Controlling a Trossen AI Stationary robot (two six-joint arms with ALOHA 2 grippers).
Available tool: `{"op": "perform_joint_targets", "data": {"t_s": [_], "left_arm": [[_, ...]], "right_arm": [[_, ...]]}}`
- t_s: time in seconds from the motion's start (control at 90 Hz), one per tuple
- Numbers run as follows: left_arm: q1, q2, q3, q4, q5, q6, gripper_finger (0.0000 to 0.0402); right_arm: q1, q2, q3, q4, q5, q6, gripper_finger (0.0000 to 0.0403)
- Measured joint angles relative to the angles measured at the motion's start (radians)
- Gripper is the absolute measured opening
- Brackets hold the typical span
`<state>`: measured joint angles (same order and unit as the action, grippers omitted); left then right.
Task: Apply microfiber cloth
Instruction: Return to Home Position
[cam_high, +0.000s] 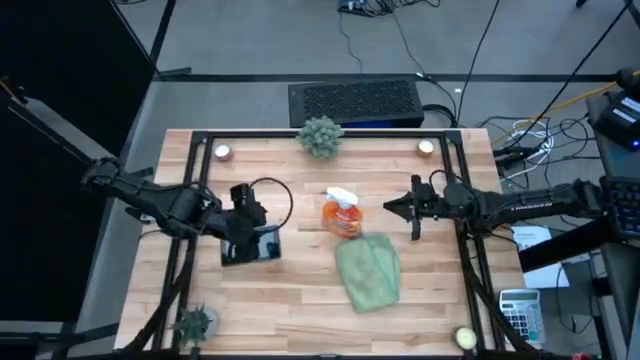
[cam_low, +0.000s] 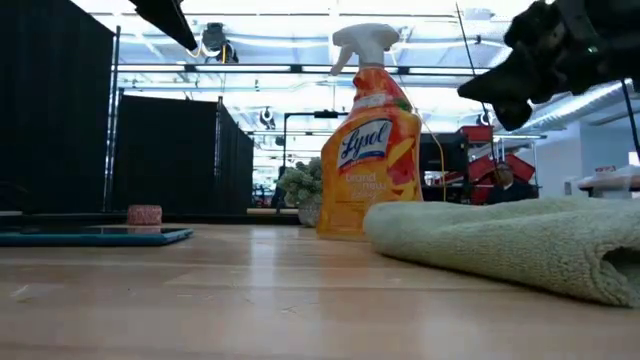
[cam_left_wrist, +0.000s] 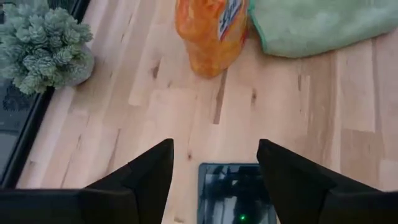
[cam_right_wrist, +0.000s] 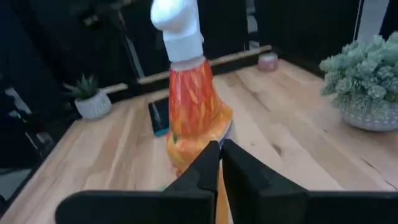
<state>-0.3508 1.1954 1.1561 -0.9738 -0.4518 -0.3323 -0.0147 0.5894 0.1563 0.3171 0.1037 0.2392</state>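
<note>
Wooden table: microfiber cloth laid flat just beside spray bottle, long axis run front-to-back. Right gripper closed, empty, nearer, with cloth found frontward of it. Left gripper spread wide, empty, above tablet.

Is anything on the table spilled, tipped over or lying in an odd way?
Nothing stands out. The spray bottle stands upright, the microfiber cloth lies beside it, and the tablet lies flat under the left end effector. No spill shows.
</note>
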Motion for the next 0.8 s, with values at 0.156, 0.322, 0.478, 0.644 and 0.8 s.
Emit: {"op": "perform_joint_targets", "data": {"t_s": [0.156, 0.322, 0.478, 0.644, 0.8], "left_arm": [[0.0, 0.0, 0.0, -0.001, -0.032, 0.0, 0.0217], [0.0, 0.0, 0.0, -0.015, -0.094, -0.001, 0.0217], [0.0, 0.0, 0.0, -0.006, -0.126, -0.032, 0.0217], [0.0, 0.0, 0.0, -0.004, -0.125, -0.005, 0.0217], [-0.007, -0.021, 0.0, -0.001, -0.153, 0.021, 0.0217]], "right_arm": [[0.0, -0.05, -0.09, 0.146, 0.004, -0.006, 0.0], [0.0, -0.07, -0.117, 0.136, 0.029, 0.001, 0.0], [0.0, -0.071, -0.116, 0.174, 0.028, 0.01, 0.0], [-0.015, -0.073, -0.144, 0.171, 0.056, -0.063, 0.0], [-0.039, -0.089, -0.144, 0.144, 0.05, -0.104, 0.0]]}}
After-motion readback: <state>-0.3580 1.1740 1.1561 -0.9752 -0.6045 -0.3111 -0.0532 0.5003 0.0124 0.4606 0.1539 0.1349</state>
